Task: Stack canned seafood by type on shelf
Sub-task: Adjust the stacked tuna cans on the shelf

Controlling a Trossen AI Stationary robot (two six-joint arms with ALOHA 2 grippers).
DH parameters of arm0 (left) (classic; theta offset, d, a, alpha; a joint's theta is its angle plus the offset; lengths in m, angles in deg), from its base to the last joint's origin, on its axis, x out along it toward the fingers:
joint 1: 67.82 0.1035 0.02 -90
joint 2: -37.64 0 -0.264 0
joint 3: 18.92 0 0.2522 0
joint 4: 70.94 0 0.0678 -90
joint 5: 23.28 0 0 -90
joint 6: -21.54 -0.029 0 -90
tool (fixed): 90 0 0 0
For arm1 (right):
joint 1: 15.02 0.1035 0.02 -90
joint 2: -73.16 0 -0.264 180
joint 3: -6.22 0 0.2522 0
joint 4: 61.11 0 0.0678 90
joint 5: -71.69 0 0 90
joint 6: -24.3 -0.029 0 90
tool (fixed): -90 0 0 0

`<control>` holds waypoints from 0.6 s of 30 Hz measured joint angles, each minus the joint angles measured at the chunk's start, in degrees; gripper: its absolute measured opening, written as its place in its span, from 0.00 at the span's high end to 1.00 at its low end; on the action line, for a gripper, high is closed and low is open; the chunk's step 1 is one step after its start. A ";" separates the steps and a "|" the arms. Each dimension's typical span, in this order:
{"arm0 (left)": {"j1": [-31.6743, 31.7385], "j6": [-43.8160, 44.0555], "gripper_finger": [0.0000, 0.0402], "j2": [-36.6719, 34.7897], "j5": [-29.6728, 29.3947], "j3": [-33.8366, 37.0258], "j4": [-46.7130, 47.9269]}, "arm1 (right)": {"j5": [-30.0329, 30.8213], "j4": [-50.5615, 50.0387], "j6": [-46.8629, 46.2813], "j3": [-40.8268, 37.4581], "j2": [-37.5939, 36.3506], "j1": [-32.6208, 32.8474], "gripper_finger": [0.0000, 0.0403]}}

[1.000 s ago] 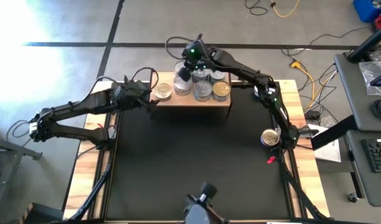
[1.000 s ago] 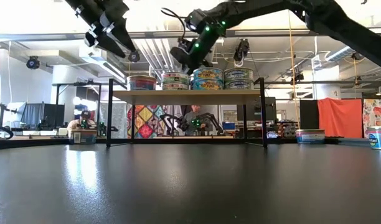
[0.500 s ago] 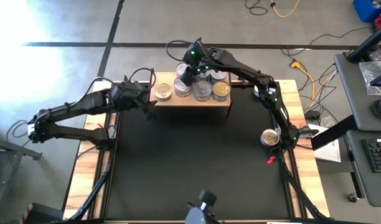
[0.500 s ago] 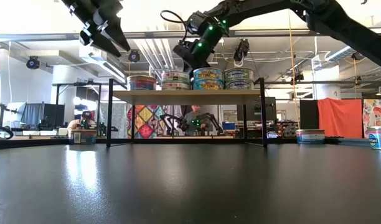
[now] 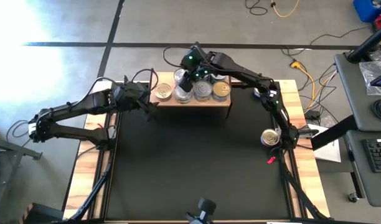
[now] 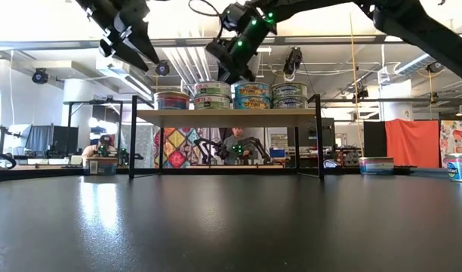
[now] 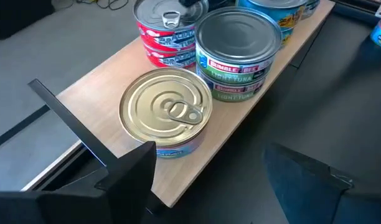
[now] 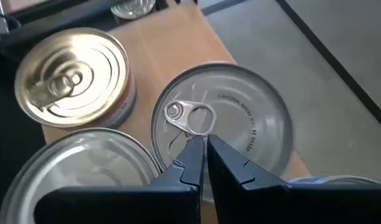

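**Right gripper shut above the tins on the shelf**

The right gripper (image 8: 202, 163) had its fingers pressed together and held nothing; it hung just over a silver-lidded tin (image 8: 223, 124) with a ring pull, a little left of the middle of the shelf (image 5: 193, 101). Whether the fingertips touched the lid could not be told. The left gripper (image 5: 150, 107) stood with its fingers apart, empty, just off the shelf's left end and above its level.

The shelf was a light-wood board on thin black legs, standing at the far edge of the black table (image 5: 190, 168). From the table-level camera, a single tin at the left and three stacks of two showed on it, seven tins along the front; any tins behind them could not be counted. The leftmost tin (image 7: 166, 115) had a gold lid with a ring pull; beside it stood a silver-lidded tin with a green label (image 7: 238, 53), and behind those a red-labelled stack (image 7: 167, 34). Another gold lid (image 5: 221, 89) showed at the shelf's right end.

Two more tins (image 6: 376, 165) (image 6: 459, 167) stood off the shelf at the table's right side.
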 joint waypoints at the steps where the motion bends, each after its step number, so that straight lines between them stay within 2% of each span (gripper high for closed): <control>1: 0.00 0.02 0.31 0.00 0.00 0.00 0.12 | 0.01 -0.01 -0.21 0.00 -0.44 0.00 0.97; 4: 0.02 0.25 0.31 -0.44 -0.06 0.01 1.03 | -2.29 -0.03 -0.61 0.00 -2.24 0.20 0.97; 7: 0.02 0.32 0.31 -1.29 -0.09 0.02 1.08 | -13.20 -1.10 -0.61 0.00 -3.99 0.53 0.97; 9: 0.02 0.30 0.31 -1.69 -0.09 0.02 1.06 | -17.89 -2.14 -0.57 0.07 -4.26 1.14 0.97; 16: 0.02 0.75 0.31 -1.72 0.07 0.02 -0.13 | -17.33 -6.34 0.70 -0.22 -1.67 3.02 0.97; 18: 0.01 0.33 0.31 -1.66 2.12 0.03 -0.15 | -14.53 -6.28 0.55 -0.24 -0.99 3.25 0.97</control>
